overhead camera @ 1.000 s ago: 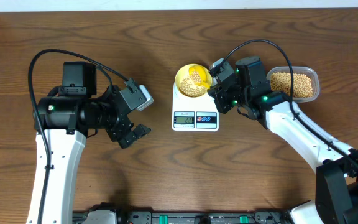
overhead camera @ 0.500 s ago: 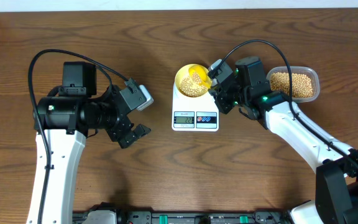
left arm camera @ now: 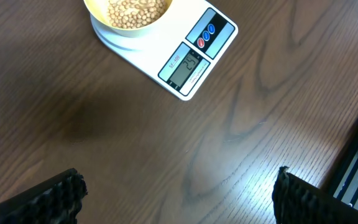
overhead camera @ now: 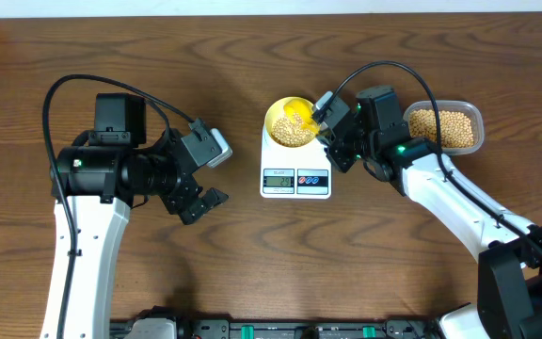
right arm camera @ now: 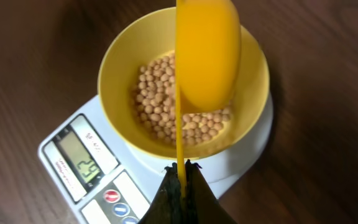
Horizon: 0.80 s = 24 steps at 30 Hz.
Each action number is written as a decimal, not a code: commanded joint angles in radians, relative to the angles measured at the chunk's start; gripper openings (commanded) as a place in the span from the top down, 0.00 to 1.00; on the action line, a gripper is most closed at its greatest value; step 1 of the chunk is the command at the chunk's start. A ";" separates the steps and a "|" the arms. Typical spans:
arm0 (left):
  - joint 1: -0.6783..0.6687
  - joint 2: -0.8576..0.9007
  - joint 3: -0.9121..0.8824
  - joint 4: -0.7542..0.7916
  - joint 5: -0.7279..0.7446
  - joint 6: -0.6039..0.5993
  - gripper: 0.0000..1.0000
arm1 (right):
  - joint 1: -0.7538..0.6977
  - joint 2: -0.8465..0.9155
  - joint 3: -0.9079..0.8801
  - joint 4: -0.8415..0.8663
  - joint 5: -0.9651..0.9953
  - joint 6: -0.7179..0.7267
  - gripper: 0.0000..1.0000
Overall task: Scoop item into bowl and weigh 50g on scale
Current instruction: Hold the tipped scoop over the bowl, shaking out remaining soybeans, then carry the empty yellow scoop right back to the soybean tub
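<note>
Your right tool point(right arm camera: 181, 182) is clamped tight on the handle of the yellow spoon point(right arm camera: 207, 53), whose scoop hangs tilted over the bowl point(right arm camera: 114, 68). The bowl sits on the scale point(right arm camera: 120, 158), mid-counter point(overhead camera: 252, 264), with beans point(right arm camera: 157, 109) covering its bottom. Your left tool point(overhead camera: 213, 175) stands wide apart, holding nothing, left of the scale. More beans fill the tub point(overhead camera: 478, 121) at right.
</note>
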 commanded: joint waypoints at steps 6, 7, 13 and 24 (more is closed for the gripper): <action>0.005 0.003 0.005 -0.003 0.008 0.010 0.02 | 0.022 0.008 0.002 0.004 0.038 -0.036 0.99; 0.005 0.003 0.006 -0.003 0.008 0.010 0.02 | 0.026 0.008 0.002 0.000 0.036 -0.037 0.99; 0.005 0.003 0.006 -0.003 0.008 0.010 0.02 | 0.036 0.005 0.002 0.000 0.076 -0.032 0.99; 0.005 0.003 0.005 -0.003 0.008 0.010 0.02 | 0.033 -0.016 0.003 0.058 0.071 0.097 0.99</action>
